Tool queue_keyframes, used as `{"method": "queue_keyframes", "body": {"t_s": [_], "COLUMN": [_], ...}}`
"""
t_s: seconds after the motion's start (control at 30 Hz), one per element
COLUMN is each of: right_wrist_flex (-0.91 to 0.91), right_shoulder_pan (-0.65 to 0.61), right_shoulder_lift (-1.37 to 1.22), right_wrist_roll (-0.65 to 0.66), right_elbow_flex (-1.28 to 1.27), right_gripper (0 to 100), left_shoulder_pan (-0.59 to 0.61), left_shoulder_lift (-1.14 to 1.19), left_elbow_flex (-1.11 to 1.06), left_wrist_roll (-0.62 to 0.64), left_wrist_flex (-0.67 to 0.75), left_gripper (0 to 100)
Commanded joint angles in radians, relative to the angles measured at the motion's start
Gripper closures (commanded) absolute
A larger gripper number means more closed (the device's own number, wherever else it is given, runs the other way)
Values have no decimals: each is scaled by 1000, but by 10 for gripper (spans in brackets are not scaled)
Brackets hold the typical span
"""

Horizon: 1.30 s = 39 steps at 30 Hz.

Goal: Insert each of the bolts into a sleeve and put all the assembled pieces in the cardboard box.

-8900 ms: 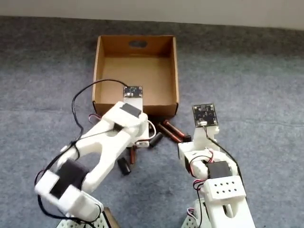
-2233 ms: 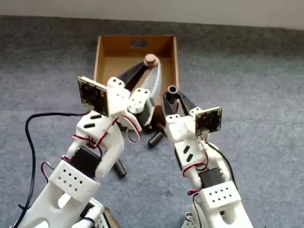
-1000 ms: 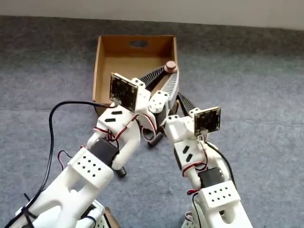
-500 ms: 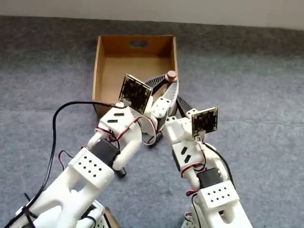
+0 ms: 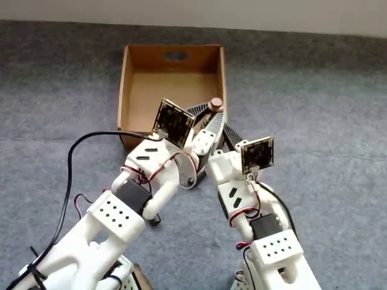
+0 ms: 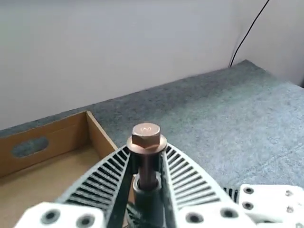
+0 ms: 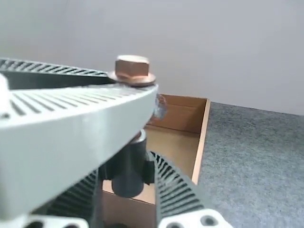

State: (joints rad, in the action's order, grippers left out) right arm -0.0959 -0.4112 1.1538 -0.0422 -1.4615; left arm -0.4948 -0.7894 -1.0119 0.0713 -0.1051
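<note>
My left gripper (image 5: 213, 112) (image 6: 147, 154) is shut on a copper bolt (image 5: 215, 104) (image 6: 146, 137), held upright with its hex head above the fingers. Directly beneath it is a black sleeve (image 6: 150, 191) (image 7: 127, 170), and my right gripper (image 7: 128, 164) is shut on that sleeve. The bolt's shaft meets the sleeve's top opening. In the right wrist view the bolt head (image 7: 134, 71) rises over the left arm's ribbed fingers (image 7: 71, 111). Both grippers hang over the near right corner of the cardboard box (image 5: 172, 90) (image 6: 57, 140) (image 7: 183, 126). In the high view the left gripper hides the sleeve.
A loose black sleeve (image 5: 155, 219) lies on the grey carpet under the left arm, and another dark piece (image 5: 192, 181) peeks out between the arms. A black cable (image 5: 75, 148) loops off the left arm. The carpet right of the box is open.
The left gripper has carried the bolt from over the box toward me and down onto the sleeve held by the right gripper. The right arm shifted slightly left.
</note>
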Motion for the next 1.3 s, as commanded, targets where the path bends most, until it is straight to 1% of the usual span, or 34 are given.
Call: {"method": "queue_keyframes", "body": {"t_s": [0.0,0.07,0.13,0.37,0.5,0.63,0.73,0.8,0.93,1.03,1.07,1.17,1.27], "right_wrist_flex": [-21,-21,-21,-21,-21,-19,7,76,323,458,478,530,585], "right_shoulder_pan": [39,39,39,39,39,39,42,44,44,42,42,42,41], "right_shoulder_lift": [19,19,19,19,18,18,18,22,15,-7,-36,-191,-397], "right_wrist_roll": [5,3,3,6,6,6,6,6,2,2,2,0,-3], "right_elbow_flex": [22,24,24,25,25,24,27,62,282,464,518,676,831], "right_gripper": [993,993,993,993,993,993,993,993,993,993,993,993,993], "left_shoulder_pan": [42,48,48,36,12,25,79,136,272,383,414,479,515], "left_shoulder_lift": [-74,-136,-188,-239,-242,-243,-243,-243,-240,-232,-234,-234,-234], "left_elbow_flex": [-27,-56,-85,-117,-50,10,64,107,157,136,110,24,-64], "left_wrist_roll": [-8,-8,-8,-6,-6,-9,-12,-14,-14,-28,-58,-173,-216], "left_wrist_flex": [-11,-11,-11,-18,-103,-160,-239,-351,-623,-753,-767,-752,-721], "left_gripper": [979,934,912,909,909,909,912,913,932,966,969,971,977]}}
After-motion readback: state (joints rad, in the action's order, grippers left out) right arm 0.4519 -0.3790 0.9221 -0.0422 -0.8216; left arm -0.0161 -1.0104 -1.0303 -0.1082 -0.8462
